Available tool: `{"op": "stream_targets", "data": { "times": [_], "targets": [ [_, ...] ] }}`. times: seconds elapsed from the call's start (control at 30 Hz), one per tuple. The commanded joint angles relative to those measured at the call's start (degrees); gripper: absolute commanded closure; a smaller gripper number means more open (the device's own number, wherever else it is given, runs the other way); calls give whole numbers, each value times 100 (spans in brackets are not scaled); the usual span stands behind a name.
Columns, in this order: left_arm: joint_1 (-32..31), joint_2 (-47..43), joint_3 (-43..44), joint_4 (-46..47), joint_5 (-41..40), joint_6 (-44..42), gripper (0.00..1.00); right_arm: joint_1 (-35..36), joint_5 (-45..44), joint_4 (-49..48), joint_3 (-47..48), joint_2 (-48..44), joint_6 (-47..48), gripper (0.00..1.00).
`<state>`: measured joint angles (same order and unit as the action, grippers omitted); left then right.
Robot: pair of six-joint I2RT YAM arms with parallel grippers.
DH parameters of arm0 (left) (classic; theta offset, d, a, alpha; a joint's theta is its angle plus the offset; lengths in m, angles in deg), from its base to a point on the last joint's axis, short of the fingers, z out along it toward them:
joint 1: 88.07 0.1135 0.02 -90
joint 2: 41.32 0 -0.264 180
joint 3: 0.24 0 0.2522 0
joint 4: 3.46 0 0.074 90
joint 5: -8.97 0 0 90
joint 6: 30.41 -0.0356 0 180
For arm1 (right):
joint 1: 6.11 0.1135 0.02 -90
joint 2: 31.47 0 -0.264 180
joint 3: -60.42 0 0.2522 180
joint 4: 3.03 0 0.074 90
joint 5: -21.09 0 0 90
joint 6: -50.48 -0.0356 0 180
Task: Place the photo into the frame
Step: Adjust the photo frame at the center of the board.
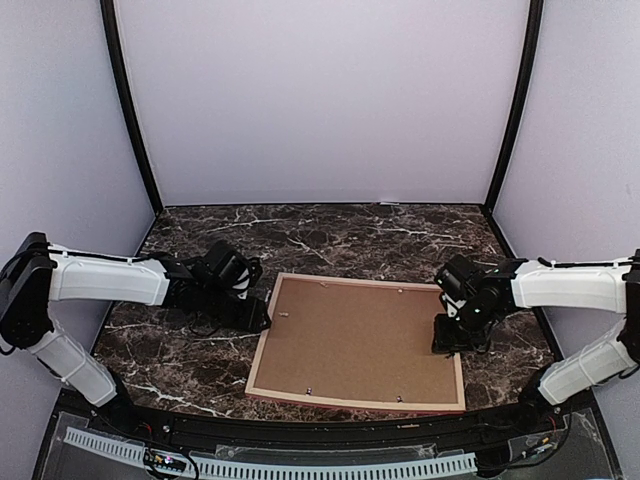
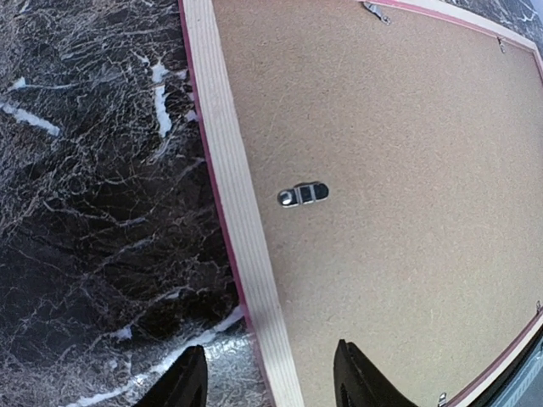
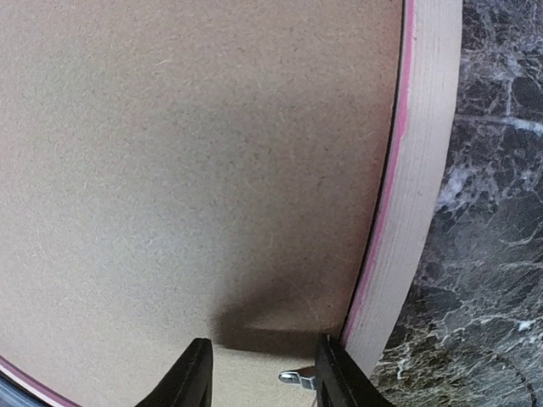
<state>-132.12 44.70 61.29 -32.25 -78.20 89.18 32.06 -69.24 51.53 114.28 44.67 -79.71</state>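
Find frame (image 1: 350, 399) lying back-up on counter (image 1: 330, 235), toward the front edge, long axis running left to right across the counter, slightly skewed. See brown backing board (image 1: 360, 340) filling its opening. See no photo in any view; cannot tell whether under the board or elsewhere.

Locate left gripper (image 1: 262, 318) at the frame's left short side, nearer its far corner. From left wrist view: fingers (image 2: 185, 383) apart, astride the tan rail (image 2: 233, 195), one over counter, one over board, clamping nothing. Spot a small metal clip (image 2: 303, 194) on the board ahead of it, well apart from both fingers.

Locate right gripper (image 1: 450, 338) at the right short side, about midway. From right wrist view: fingers (image 3: 193, 373) apart here too, low over the board just inside the rail, gripping nothing visible. Spot a small metal tab (image 3: 297, 377) between the fingertips, close to the outer one; cannot tell whether touching.

Judge this tab the pivot of the coming move: directly under the right gripper, at the rail's inner edge, so only a short nudge needed. Rate right arm nearest to it, left arm better placed to brace the opposite side. Expect sliding on the smooth counter if pushed sideways unbraced.
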Motion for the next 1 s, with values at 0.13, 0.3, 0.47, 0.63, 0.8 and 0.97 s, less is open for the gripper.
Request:
{"op": "stream_targets", "data": {
  "times": [0.13,0.3,0.47,0.63,0.8,0.97],
  "targets": [
    [-1,275,111,-81,-208,-4,47,34,359,444,-36,-153,-6,62],
    [-5,437,102,-56,-211,35,47,32,466,488,-111,-161,23,65],
    [-6,497,84,-46,-220,39,47,26,533,538,-184,-154,38,67],
    [-3,579,43,-21,-221,66,47,31,516,690,-157,-188,22,67],
    [2,730,-33,85,-219,107,47,31,346,962,36,-139,160,62],
    [0,913,61,113,-215,71,52,32,136,1039,252,-217,179,55]
  ]
}}
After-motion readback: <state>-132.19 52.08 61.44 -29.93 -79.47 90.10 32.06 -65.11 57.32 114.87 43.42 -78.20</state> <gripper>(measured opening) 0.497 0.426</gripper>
